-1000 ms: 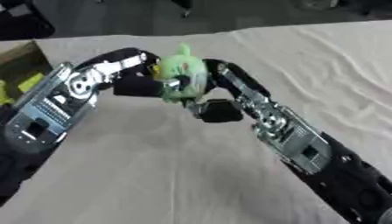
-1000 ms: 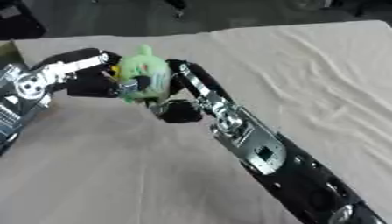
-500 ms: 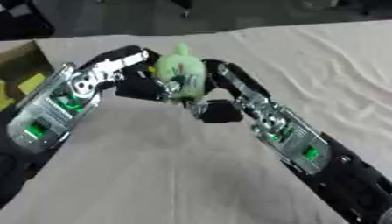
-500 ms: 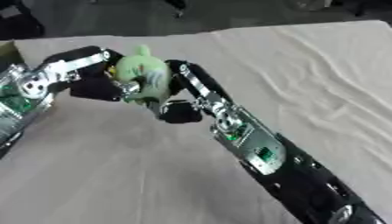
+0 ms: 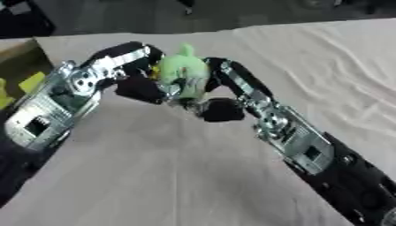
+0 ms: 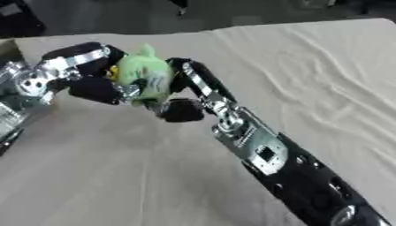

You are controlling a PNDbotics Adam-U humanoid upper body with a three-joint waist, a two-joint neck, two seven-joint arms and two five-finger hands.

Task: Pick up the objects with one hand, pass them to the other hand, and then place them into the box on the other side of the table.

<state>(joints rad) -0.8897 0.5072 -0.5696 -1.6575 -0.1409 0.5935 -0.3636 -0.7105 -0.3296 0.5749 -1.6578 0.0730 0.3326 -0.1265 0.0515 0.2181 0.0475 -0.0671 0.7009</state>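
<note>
both hands meet above the beige cloth-covered table, a soft light-green plush toy between them. the left hand curls round its left side, the right hand wraps its right side and underside.

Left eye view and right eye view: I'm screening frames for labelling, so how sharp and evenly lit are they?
Left eye view: soft all over, the green toy and both hands smeared; dim background. Right eye view: equally soft; the cloth-covered table is evenly lit, no glare, folds readable.
</note>
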